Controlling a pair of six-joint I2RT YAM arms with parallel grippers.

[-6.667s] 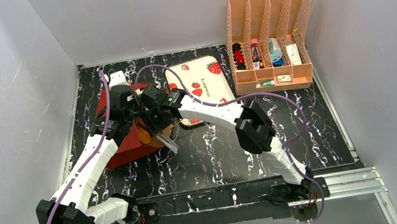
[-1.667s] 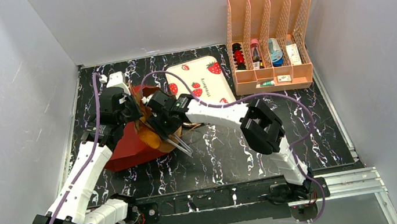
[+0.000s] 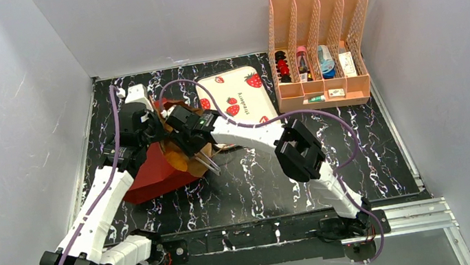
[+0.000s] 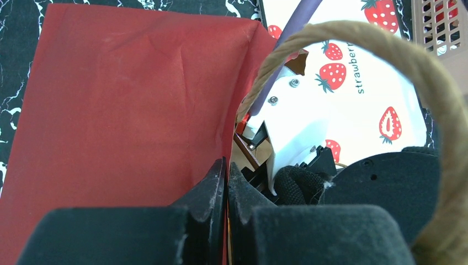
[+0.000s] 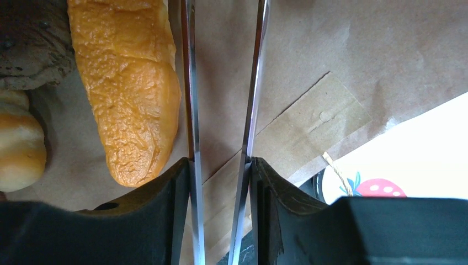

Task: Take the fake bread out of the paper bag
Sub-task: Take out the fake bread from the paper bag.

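The left gripper (image 4: pixel 226 182) pinches the creased red rim of the paper bag (image 4: pixel 127 99). The right gripper (image 5: pixel 221 182) clasps thin, shiny metal tongs (image 5: pixel 190 83) just beside a crinkled orange baguette (image 5: pixel 129 83).

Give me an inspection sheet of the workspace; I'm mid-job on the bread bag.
Surface: black marbled table.
Job's things: paper bag lying on the table, mouth toward the tray; orange baguette, dark roll and pale roll inside on the brown paper.
Clutter: strawberry tray beside the bag; pink organizer at the far right, small items in it.
Grippers: left gripper shut on the bag's rim; right gripper shut on metal tongs, blades apart, beside the baguette, nothing between them.
Cables: purple cables loop over both arms.
Surroundings: grey walls on three sides.
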